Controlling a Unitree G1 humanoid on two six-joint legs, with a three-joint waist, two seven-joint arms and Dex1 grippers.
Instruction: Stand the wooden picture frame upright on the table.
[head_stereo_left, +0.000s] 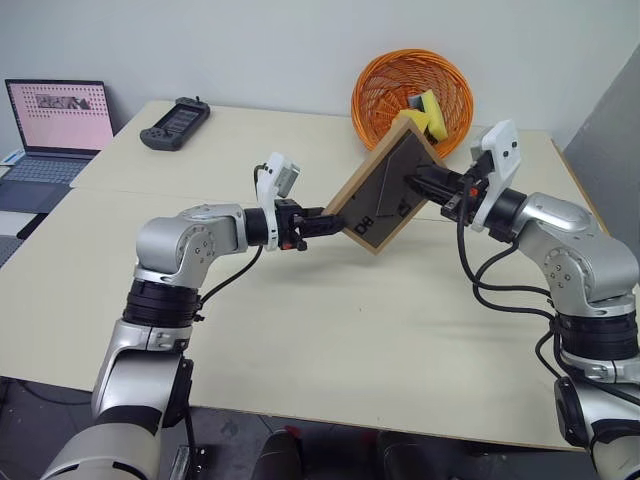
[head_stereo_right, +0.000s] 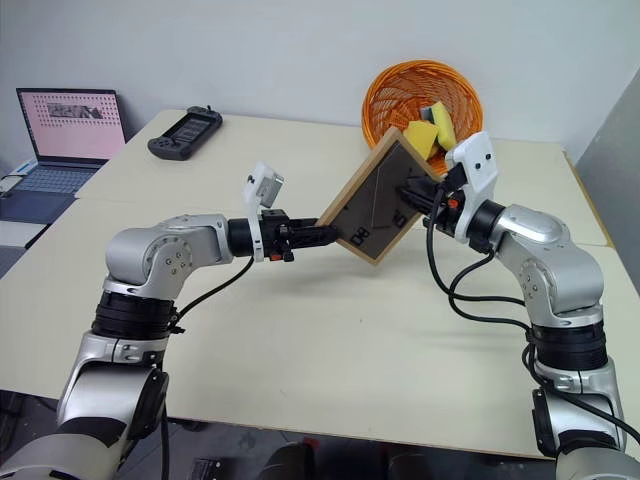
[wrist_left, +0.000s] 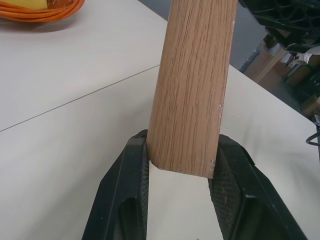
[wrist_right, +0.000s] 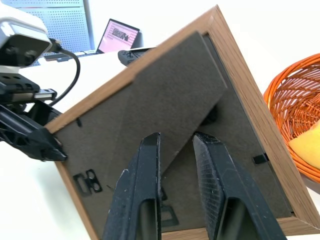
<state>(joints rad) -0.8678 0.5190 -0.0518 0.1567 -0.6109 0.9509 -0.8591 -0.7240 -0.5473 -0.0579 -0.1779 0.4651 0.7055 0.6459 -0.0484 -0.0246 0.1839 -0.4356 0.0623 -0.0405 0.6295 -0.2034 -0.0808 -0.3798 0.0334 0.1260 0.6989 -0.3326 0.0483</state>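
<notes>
Here the frame (head_stereo_left: 385, 188) hangs in the air above the table (head_stereo_left: 330, 330), tilted like a diamond, its dark backing toward the robot. The left pincer (head_stereo_left: 326, 222) is clenched on the frame's lower left wooden edge; the left wrist view has the light-wood rail (wrist_left: 192, 85) squeezed between both black fingers (wrist_left: 122, 200). The right pincer (head_stereo_left: 412, 183) reaches in from the other side, its fingers (wrist_right: 137, 195) laid against the backing, straddling the edge of the easel stand (wrist_right: 170, 112); they are still part open and do not pinch that flap yet.

Behind the frame an orange wicker basket (head_stereo_left: 385, 85) rests on the table near its far edge, holding yellow sponge-like blocks (head_stereo_left: 430, 112); one has a grey-green side. The frame's top corner overlaps the basket in the head views.

A few black marks sit near the lower corner of the backing. At the far left, a black handheld controller (head_stereo_left: 175, 124) lies on the table, and an open laptop (head_stereo_left: 55, 130) shows a pinkish screen with unreadable content.
</notes>
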